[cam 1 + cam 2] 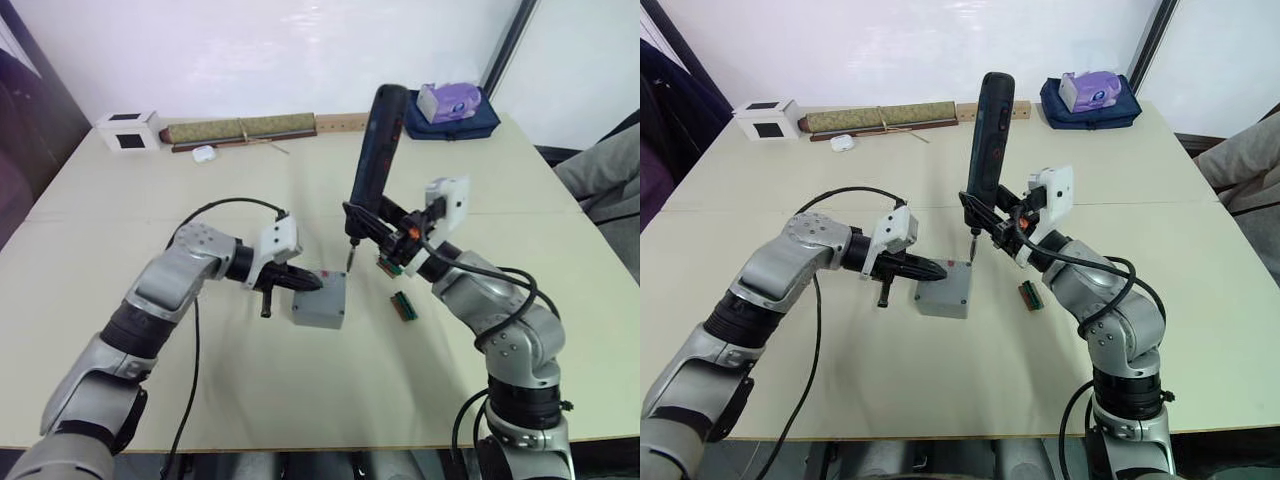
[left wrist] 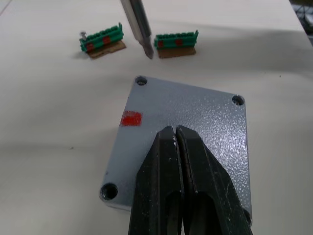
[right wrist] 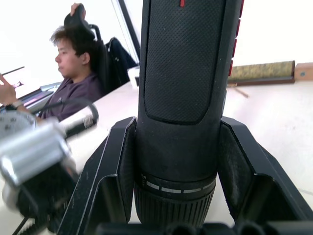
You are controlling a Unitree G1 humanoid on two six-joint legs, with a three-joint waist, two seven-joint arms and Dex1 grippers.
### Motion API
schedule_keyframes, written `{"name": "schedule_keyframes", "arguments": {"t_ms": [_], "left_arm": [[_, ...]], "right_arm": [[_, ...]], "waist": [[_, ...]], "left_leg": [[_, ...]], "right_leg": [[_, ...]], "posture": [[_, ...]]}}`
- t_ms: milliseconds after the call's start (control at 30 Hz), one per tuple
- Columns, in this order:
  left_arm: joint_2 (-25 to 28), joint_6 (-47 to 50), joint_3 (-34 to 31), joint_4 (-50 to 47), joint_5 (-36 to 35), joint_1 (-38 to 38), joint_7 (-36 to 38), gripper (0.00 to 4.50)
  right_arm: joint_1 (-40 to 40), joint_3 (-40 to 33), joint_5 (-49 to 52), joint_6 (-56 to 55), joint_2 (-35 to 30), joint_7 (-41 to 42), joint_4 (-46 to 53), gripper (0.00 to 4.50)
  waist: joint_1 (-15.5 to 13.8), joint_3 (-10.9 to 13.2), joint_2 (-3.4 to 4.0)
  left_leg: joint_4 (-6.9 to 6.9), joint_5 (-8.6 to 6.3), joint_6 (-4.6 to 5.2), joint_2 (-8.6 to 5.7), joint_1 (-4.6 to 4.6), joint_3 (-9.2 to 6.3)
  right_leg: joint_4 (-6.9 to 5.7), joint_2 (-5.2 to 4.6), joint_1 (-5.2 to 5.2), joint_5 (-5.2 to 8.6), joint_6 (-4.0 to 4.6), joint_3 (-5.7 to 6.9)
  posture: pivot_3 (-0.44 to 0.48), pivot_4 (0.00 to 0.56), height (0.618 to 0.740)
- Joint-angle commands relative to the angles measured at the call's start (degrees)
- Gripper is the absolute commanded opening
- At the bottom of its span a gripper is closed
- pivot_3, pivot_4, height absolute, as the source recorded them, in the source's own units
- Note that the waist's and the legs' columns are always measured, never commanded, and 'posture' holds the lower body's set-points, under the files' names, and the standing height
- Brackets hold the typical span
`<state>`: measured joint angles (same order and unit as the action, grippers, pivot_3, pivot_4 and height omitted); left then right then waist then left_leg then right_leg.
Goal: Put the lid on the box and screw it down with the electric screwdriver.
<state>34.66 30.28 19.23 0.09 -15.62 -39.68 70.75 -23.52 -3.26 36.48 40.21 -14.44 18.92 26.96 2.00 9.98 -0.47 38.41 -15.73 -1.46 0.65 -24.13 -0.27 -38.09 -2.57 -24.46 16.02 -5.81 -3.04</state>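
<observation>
I am seeing the lid sitting on the box near the middle of the counter, its flat face with the small red mark turned up and screw holes showing at the corners. My left gripper is resting its tips on that face, jaws pressed together with nothing between them. My right gripper is pinching the electric screwdriver around its lower body, holding it nearly upright with the top leaning slightly to the far right. Its thin metal bit is hanging just above the counter by the lid's far right corner; I cannot tell whether it is touching anything. Two small green circuit-board strips are lying on the counter just right of the box. At the far edge I am seeing a white cube with a black face, a long roll and a blue bag. A seated person is showing in the right wrist view.
</observation>
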Motion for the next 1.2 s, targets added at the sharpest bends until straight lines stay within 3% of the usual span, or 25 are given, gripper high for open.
{"name": "schedule_keyframes", "arguments": {"t_ms": [33,767,900,1067,1200], "left_arm": [[0.1,-0.7,0.4,-0.1,1.1,1.2,-0.2,0.00],[0.5,0.8,-0.8,-1.4,0.5,2.7,-0.7,0.00],[1.3,-0.1,0.4,-1.4,1.8,3.8,-0.6,0.00],[1.1,-0.8,0.9,-1.2,2.3,4.8,-1.0,0.00],[0.9,-0.5,0.9,-1.7,2.4,5.1,-1.1,0.00]], "right_arm": [[-0.6,0.9,-1.3,-3.8,1.1,0.2,1.5,1.76],[5.5,7.4,-11.3,-12.9,0.1,3.7,-3.4,1.76],[8.5,11.1,-12.5,-11.5,-2.6,6.5,-3.0,1.76],[9.2,10.7,-12.5,-11.5,-1.6,5.7,-3.5,1.76],[9.1,11.2,-14.3,-10.6,-1.8,5.1,-5.1,1.76]], "waist": [[0.1,0.0,0.00],[0.2,0.0,-0.01],[0.2,-0.1,-0.03],[0.2,-0.3,-0.32],[0.2,-0.6,-0.36]], "left_leg": [[0.00,0.00,0.00,0.00,0.01,0.00],[0.01,0.00,-0.01,-0.01,0.15,-0.01],[-0.10,0.00,0.00,-0.01,0.68,0.00],[-0.33,-0.07,0.10,0.03,1.77,-0.02],[-0.34,-0.08,0.11,0.06,1.79,-0.04]], "right_leg": [[0.00,0.00,0.01,0.00,0.00,0.00],[-0.03,0.00,0.14,0.00,0.00,0.00],[0.10,0.00,0.70,0.01,0.01,0.00],[0.32,0.03,1.80,0.18,0.12,0.03],[0.33,0.04,1.82,0.19,0.13,0.05]], "posture": [[0.000,0.150,0.740],[0.000,0.150,0.740],[0.000,0.150,0.740],[0.000,0.150,0.740],[0.000,0.150,0.740]]}}
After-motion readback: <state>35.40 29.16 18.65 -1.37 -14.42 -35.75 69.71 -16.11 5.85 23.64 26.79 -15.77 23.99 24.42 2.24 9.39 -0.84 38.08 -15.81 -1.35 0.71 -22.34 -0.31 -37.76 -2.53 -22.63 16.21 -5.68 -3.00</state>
